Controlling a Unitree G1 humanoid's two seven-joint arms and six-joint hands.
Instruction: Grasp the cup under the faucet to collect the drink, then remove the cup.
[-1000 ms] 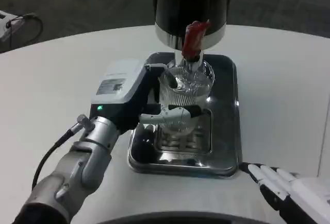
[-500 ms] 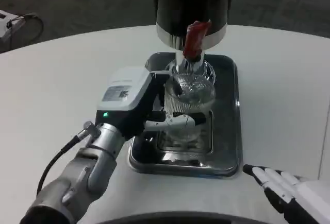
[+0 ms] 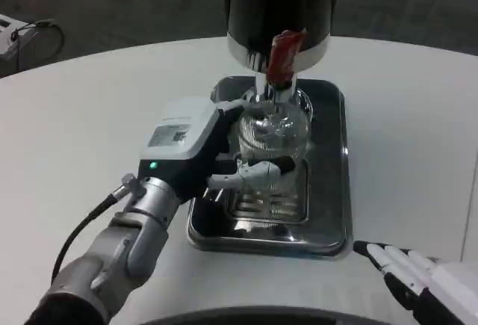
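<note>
A clear ribbed cup (image 3: 272,140) stands on the metal drip tray (image 3: 328,213) right under the faucet with the red lever (image 3: 282,56) of the black dispenser (image 3: 282,7). My left hand (image 3: 213,149) is opening at the cup's left side, fingers still around the front of the glass. The cup's inside glints, and I cannot tell how much liquid it holds. My right hand (image 3: 422,284) hovers by the tray's near right corner, fingers stretched out flat and holding nothing.
The tray has a slotted grate (image 3: 272,202) in front of the cup. A cable and a small device (image 3: 19,33) lie at the far left edge. Bare white table surrounds the tray on both sides.
My left hand with the cup has shifted slightly to the right, closer under the faucet. The right hand has barely moved.
</note>
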